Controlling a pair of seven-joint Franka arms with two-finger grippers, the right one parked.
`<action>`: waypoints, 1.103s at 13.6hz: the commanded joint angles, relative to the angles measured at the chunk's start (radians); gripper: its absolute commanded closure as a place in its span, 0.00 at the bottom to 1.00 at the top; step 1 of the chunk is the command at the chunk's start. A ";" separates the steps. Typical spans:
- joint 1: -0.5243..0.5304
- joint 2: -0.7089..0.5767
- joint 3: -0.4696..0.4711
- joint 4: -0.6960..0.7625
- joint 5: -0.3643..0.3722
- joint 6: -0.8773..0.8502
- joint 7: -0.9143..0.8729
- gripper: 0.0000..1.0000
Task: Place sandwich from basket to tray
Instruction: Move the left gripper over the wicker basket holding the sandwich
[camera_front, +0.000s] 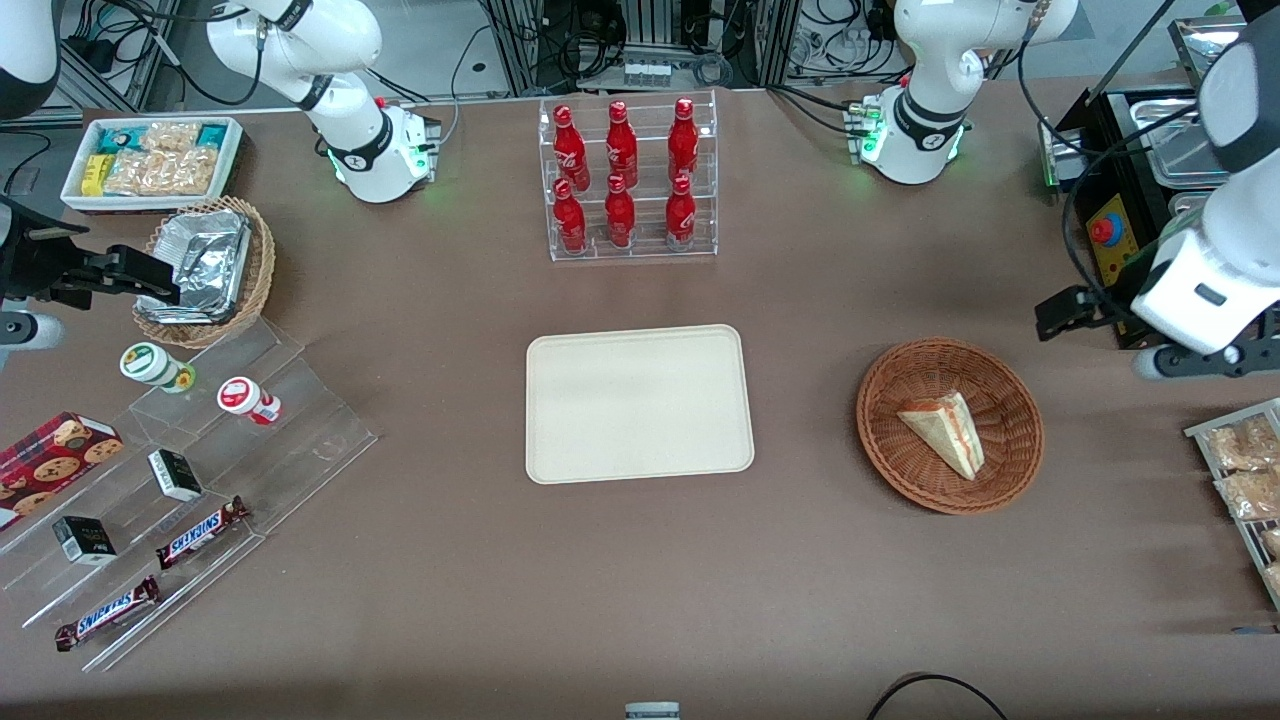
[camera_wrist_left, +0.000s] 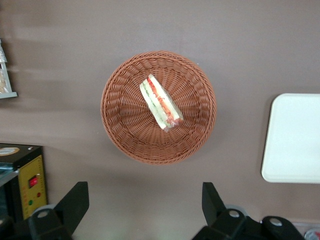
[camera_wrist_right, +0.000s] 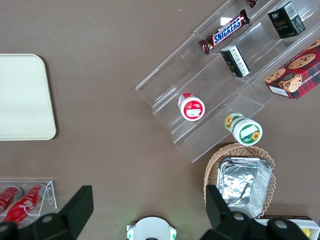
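My gripper (camera_wrist_left: 145, 205) hung with fingers apart, above the table near the basket (camera_wrist_left: 120, 130); a careless pinch risked squashing the tilted sandwich (camera_wrist_left: 160, 102).

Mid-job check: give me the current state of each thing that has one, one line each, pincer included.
sandwich: lying in the basket, not gripped.
basket: upright on the table, holding only the sandwich.
tray: flat on the table, nothing on it.
pincer: open, raised above the table beside the basket, holding nothing.
cola bottles: upright in the clear rack, caps on.
foil packets: resting in the tan wicker basket.
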 joint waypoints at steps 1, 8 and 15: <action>-0.007 -0.020 0.001 -0.057 0.016 0.072 -0.109 0.00; 0.005 -0.032 0.009 -0.178 0.004 0.170 -0.394 0.00; 0.005 -0.032 0.047 -0.268 0.005 0.239 -0.551 0.00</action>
